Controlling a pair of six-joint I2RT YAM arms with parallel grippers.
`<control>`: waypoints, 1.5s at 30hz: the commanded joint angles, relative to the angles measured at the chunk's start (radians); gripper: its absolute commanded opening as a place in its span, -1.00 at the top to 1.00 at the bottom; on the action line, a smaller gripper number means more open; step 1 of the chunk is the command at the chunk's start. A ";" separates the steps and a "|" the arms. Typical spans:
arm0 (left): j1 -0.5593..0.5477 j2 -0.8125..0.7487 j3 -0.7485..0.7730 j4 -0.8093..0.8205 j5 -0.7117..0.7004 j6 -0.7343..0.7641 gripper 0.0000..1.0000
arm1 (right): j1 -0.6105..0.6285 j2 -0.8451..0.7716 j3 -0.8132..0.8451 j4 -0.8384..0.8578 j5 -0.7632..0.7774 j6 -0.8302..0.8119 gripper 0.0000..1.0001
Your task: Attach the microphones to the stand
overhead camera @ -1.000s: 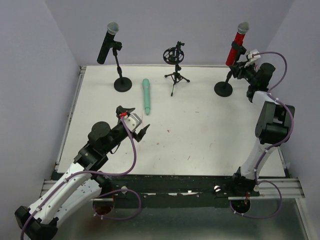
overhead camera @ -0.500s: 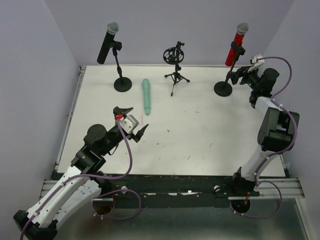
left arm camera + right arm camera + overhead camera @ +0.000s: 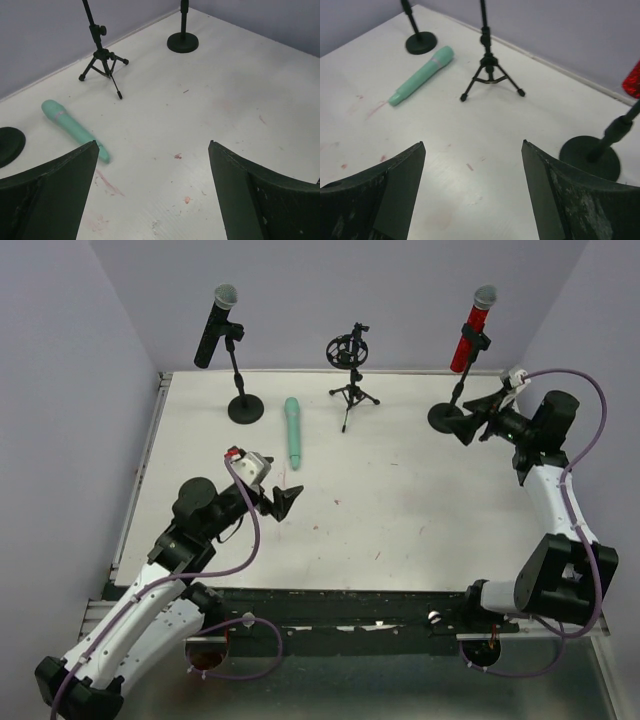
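The black microphone (image 3: 216, 325) sits clipped in the left stand (image 3: 244, 407). The red microphone (image 3: 472, 328) sits clipped in the right stand (image 3: 447, 417). The teal-green microphone (image 3: 292, 432) lies flat on the table between the left stand and the small tripod stand (image 3: 350, 370), whose mount is empty. It also shows in the left wrist view (image 3: 75, 130) and the right wrist view (image 3: 422, 75). My left gripper (image 3: 268, 478) is open and empty, just short of the teal microphone's handle end. My right gripper (image 3: 468, 423) is open and empty beside the right stand's base.
The tripod stand (image 3: 102, 60) (image 3: 490, 75) stands at the back middle. The round bases of the two stands (image 3: 590, 157) (image 3: 421, 42) rest on the white table. Walls close in the back and both sides. A metal rail (image 3: 150, 450) runs along the left edge.
My right gripper has drawn back from the red microphone's stand, toward the front of the table, and now points left across the table. My left gripper has turned slightly in place.
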 commanded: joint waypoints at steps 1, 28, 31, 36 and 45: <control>0.079 0.079 0.019 0.131 0.165 -0.324 -0.97 | -0.002 -0.074 -0.113 -0.132 -0.203 0.071 -0.72; 0.103 0.669 0.283 0.322 0.146 -0.158 -0.97 | 0.221 -0.145 -0.201 -0.132 -0.057 -0.280 -0.78; 0.114 0.560 0.268 0.202 0.096 -0.092 -0.97 | 0.268 -0.093 -0.183 0.003 -0.027 -0.300 -0.90; 0.134 0.347 0.145 0.153 0.038 -0.055 -0.97 | 0.328 0.121 -0.008 0.181 0.007 -0.222 -0.96; 0.133 0.093 0.004 0.074 -0.182 0.119 -0.97 | 0.386 0.528 0.322 0.477 0.117 0.167 -0.99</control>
